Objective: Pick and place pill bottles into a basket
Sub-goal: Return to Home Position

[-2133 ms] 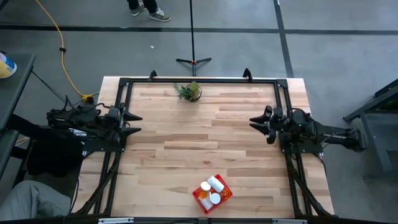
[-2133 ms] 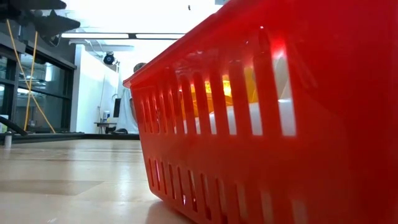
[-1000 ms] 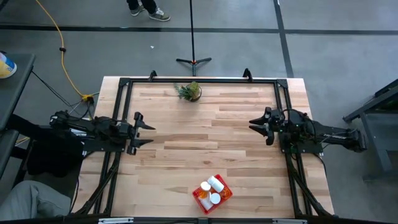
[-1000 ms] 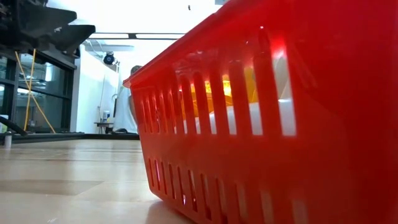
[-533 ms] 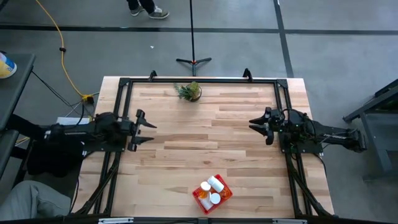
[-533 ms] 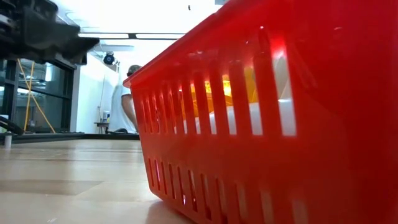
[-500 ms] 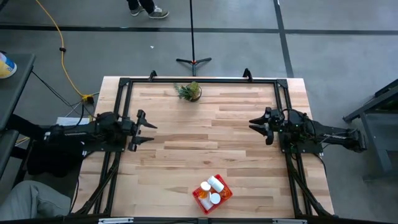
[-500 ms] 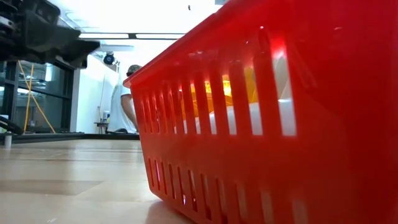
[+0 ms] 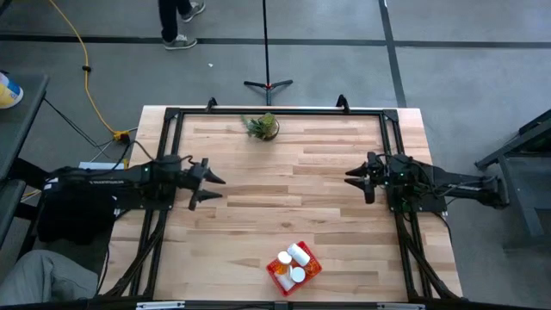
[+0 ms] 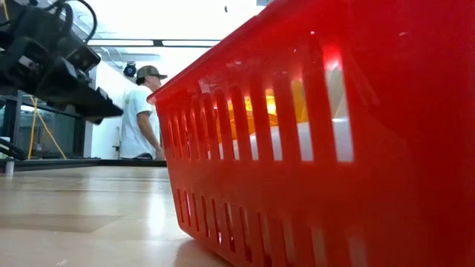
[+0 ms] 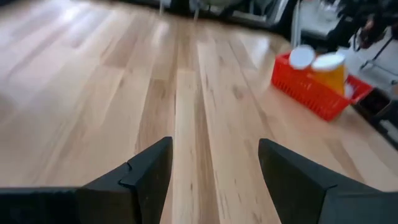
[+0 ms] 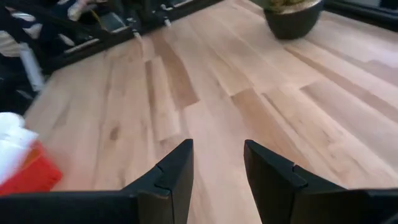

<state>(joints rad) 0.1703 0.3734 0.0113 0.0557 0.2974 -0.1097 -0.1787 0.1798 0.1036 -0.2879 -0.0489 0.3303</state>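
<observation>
**Left arm.** The left end effector (image 9: 215, 185) hangs over the left part of the wooden tabletop (image 9: 284, 202), reaching in from the left edge. Its fingers (image 11: 146, 180) stand apart, and bare wood shows in the gap between them. Nothing is held. In the low view it appears at the upper left, clear of the surface.

**Right arm.** The right end effector (image 9: 349, 176) is positioned over the right part of the tabletop and faces the left one across the middle. Its fingers (image 12: 168, 180) are apart with nothing between them.

**Task items.** The red basket (image 10: 401, 148) rests on the tabletop near the edge opposite the potted plant (image 9: 262, 127). It sits about midway between the two arms and well apart from both end effectors, turned at an angle to the table edges. The pill bottles (image 9: 298, 253) lie inside the basket. Three white caps are visible from above, with orange bodies beside them. The exact count cannot be determined. In the low view, orange and white show through the slots of the basket wall.

**Surroundings.** A black frame (image 9: 275, 111) borders the tabletop. A person (image 10: 141, 111) stands in the room beyond the table.
</observation>
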